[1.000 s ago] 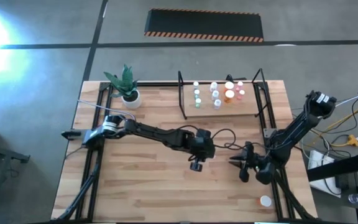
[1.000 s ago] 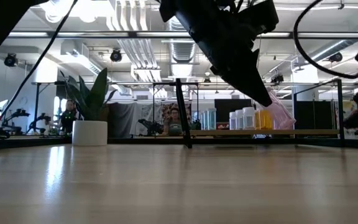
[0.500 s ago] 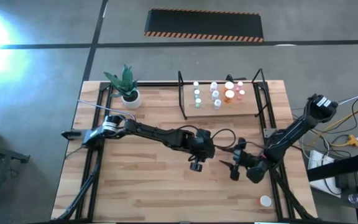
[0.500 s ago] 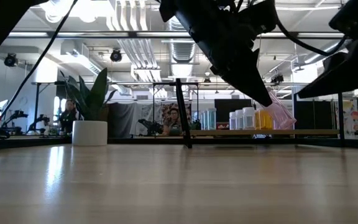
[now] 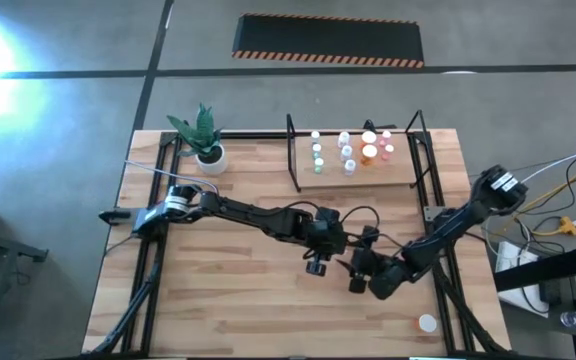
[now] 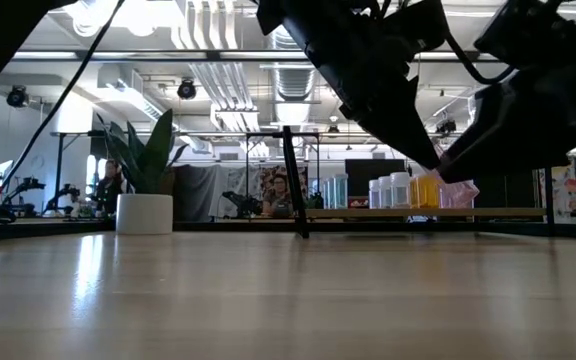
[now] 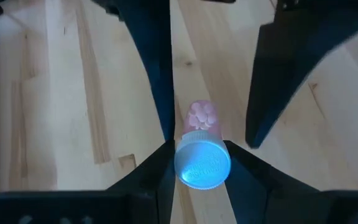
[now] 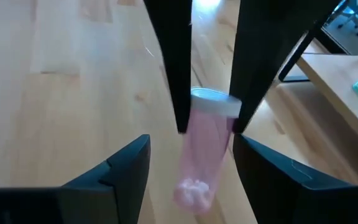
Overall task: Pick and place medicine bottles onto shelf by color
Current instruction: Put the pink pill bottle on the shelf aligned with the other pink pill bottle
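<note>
A pink medicine bottle (image 7: 201, 118) with a white cap hangs above the middle of the table, with my left gripper (image 7: 202, 177) shut on it. My right gripper (image 8: 194, 180) is open and faces it from the table's right. Its fingers (image 7: 284, 87) stand on either side of the bottle's bottom end (image 8: 191, 186), and no touch shows. The shelf (image 5: 363, 172) stands at the table's far edge. It carries green, white, orange and pink bottles (image 5: 349, 153) in columns. One more white-capped bottle (image 5: 427, 322) stands at the table's near right corner. My left gripper pinches the pink bottle by its white cap (image 7: 202, 163) between its two fingers. The fingers (image 6: 413, 140) come slanting down from the table's left. The bottle's body (image 6: 456, 188) sticks out beyond the fingertips along their line, tilted bottom-down and lifted clear of the table.
A white pot with a green plant (image 5: 206, 140) stands at the far left corner. The shelf's black posts (image 5: 293, 150) rise beside the bottle rows. The wooden tabletop (image 5: 228, 290) lies bare in front of both arms. People show in the room behind (image 6: 282, 195).
My right gripper has moved from the table's right side toward the middle, up to the pink bottle, rising a little and rolling about its own axis. Its fingers now flank the bottle's lower end. The left gripper and the bottle have kept still.
</note>
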`<state>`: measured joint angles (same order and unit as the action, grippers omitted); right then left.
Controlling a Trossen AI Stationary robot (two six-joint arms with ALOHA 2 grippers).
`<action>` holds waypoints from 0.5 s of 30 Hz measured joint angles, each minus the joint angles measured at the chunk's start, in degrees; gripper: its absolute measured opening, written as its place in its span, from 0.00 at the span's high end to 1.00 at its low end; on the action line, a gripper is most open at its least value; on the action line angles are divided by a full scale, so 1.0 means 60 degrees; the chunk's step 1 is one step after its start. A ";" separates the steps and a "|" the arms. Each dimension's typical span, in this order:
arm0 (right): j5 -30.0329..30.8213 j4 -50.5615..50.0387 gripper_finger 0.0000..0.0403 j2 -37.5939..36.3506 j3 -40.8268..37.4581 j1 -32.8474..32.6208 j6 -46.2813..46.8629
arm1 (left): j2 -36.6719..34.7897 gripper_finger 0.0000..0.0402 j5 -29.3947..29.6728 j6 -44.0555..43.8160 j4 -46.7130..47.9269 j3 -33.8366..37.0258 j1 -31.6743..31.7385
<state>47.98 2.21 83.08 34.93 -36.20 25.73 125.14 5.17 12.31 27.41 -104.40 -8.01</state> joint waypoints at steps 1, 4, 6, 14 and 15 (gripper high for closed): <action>-0.0004 0.0000 0.46 0.0081 0.0090 0.0075 -0.0067 | 0.0000 0.75 0.0003 -0.0021 0.0047 0.0002 0.0004; -0.0025 -0.0116 0.46 0.0123 0.0184 0.0186 -0.0260 | -0.0003 0.75 0.0040 -0.0024 0.0042 0.0004 0.0004; -0.0039 -0.0145 0.47 0.0028 0.0187 0.0189 -0.0348 | -0.0004 0.75 0.0041 -0.0024 0.0041 0.0004 0.0004; 0.0021 -0.0140 0.63 -0.0200 -0.0017 0.0229 0.0079 | -0.0015 0.74 0.0027 -0.0010 -0.0265 0.0011 0.0007; 0.0048 -0.0108 0.66 -0.0202 -0.0075 0.0229 0.0176 | -0.0011 0.73 0.0022 -0.0003 -0.0349 0.0011 0.0007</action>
<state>48.27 1.56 81.87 34.48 -34.83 26.79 125.08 5.30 12.29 25.31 -104.33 -7.97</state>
